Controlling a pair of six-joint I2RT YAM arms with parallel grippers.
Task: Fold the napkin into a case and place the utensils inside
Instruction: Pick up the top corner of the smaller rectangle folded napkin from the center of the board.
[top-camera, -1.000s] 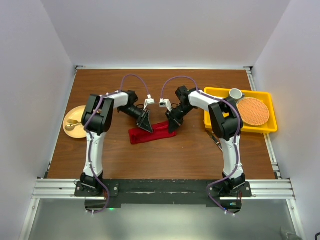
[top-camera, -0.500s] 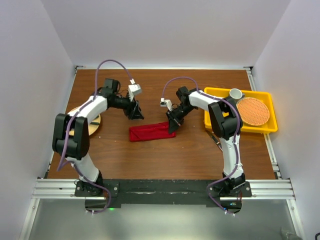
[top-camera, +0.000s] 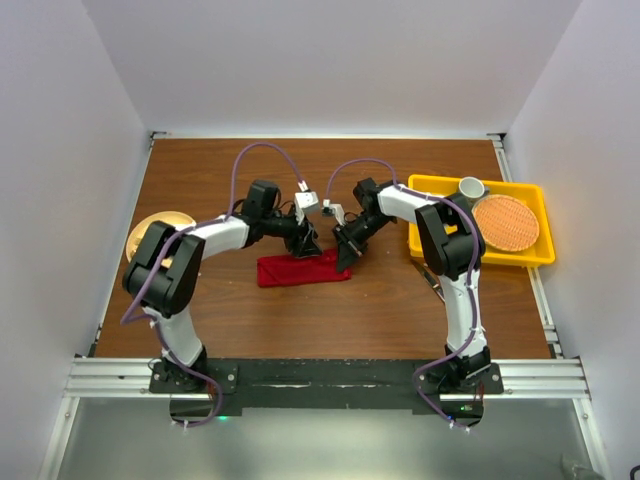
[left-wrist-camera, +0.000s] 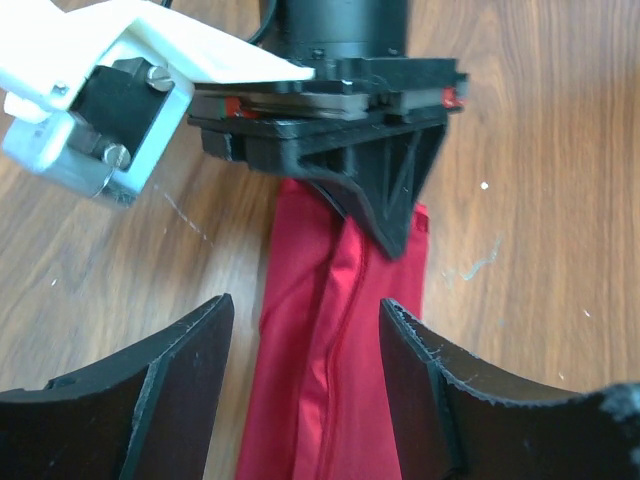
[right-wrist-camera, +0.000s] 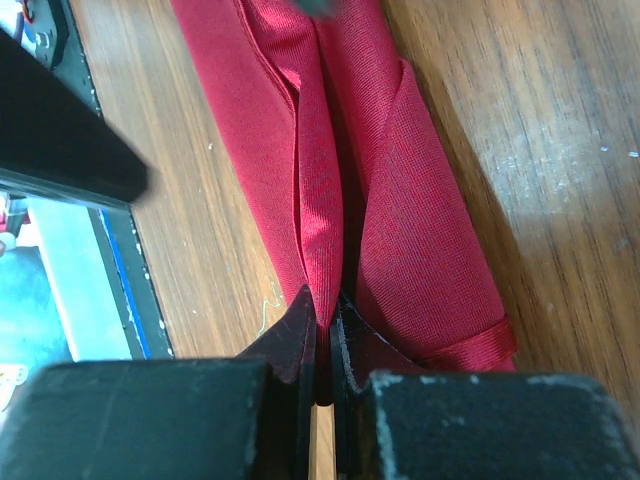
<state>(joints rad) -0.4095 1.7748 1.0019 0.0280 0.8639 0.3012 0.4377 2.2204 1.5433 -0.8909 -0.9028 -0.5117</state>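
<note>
Left gripper (left-wrist-camera: 305, 318) has swung back over the napkin (top-camera: 300, 271), spread wide; right gripper (right-wrist-camera: 322, 312) pinches its ridge; limp, light cloth, best gripped at folds.

deep-red napkin (top-camera: 300, 270), folded narrow, mid-table

The top camera is fixed high above and behind the arm bases and looks down and forward over the whole table (top-camera: 380, 310). The left wrist camera sits close over the napkin (left-wrist-camera: 330, 400) and faces along it toward the right gripper (left-wrist-camera: 385, 235) at 12 o'clock. The right wrist camera sits closer still, looking along the napkin from its opposite end. All three views share the napkin.
</note>
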